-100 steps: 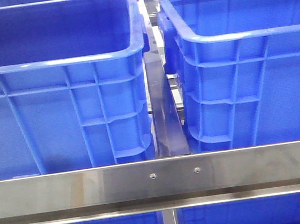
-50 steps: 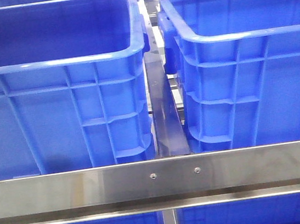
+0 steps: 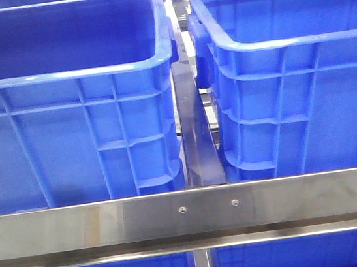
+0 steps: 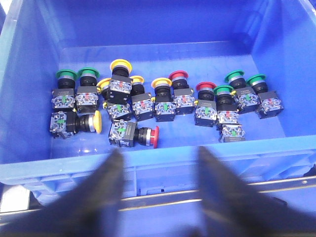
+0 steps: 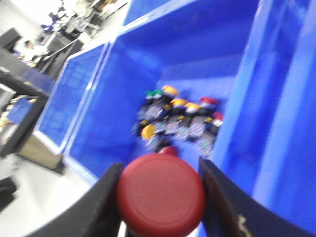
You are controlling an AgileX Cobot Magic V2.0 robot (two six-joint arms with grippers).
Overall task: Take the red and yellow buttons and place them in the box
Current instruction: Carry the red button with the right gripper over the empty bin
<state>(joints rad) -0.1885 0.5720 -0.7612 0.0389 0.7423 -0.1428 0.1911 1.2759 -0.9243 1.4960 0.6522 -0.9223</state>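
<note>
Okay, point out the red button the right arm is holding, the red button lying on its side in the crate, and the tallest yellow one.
Held red button (image 5: 161, 194), right wrist view, cap face.
Toppled red button (image 4: 155, 137), left wrist view, red cap.
Tallest yellow button (image 4: 120, 65), left wrist view, cap top.

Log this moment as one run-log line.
left gripper: open, empty, over crate of buttons | right gripper: shut on red button, above blue crate holding more buttons | placing not yet done
</note>
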